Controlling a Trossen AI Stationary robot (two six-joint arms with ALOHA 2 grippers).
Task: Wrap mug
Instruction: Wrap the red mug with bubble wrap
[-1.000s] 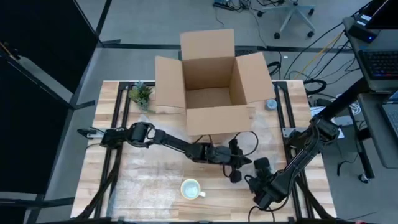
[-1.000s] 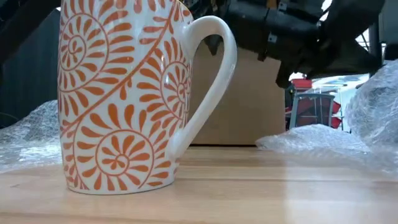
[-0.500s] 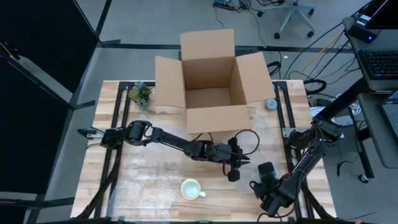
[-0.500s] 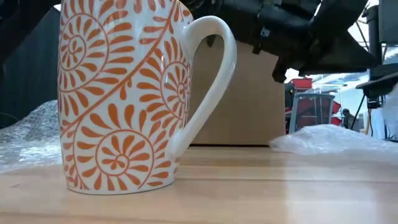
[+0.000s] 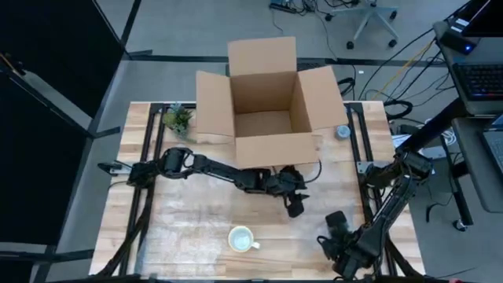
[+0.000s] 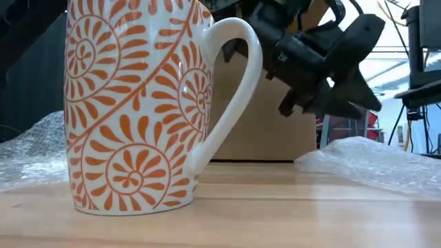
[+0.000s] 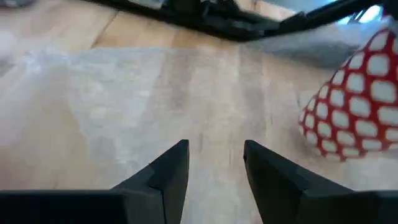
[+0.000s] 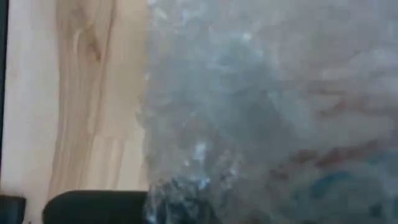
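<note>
Since a second ago the left gripper (image 5: 296, 206) pulled back toward the box (image 5: 267, 106) and the right gripper (image 5: 336, 236) slid out toward the table's front corner. Looks like the bubble wrap (image 6: 372, 160) is getting laid out; next someone has to bring it to the mug (image 5: 242, 238), standing bare near the front edge. Left's fingers (image 7: 168, 174) are apart and empty. Right seems clamped on wrap, honestly can't tell.

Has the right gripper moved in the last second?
Yes. In the high view the right gripper has pulled back toward the table's near right corner, farther from the box.
</note>
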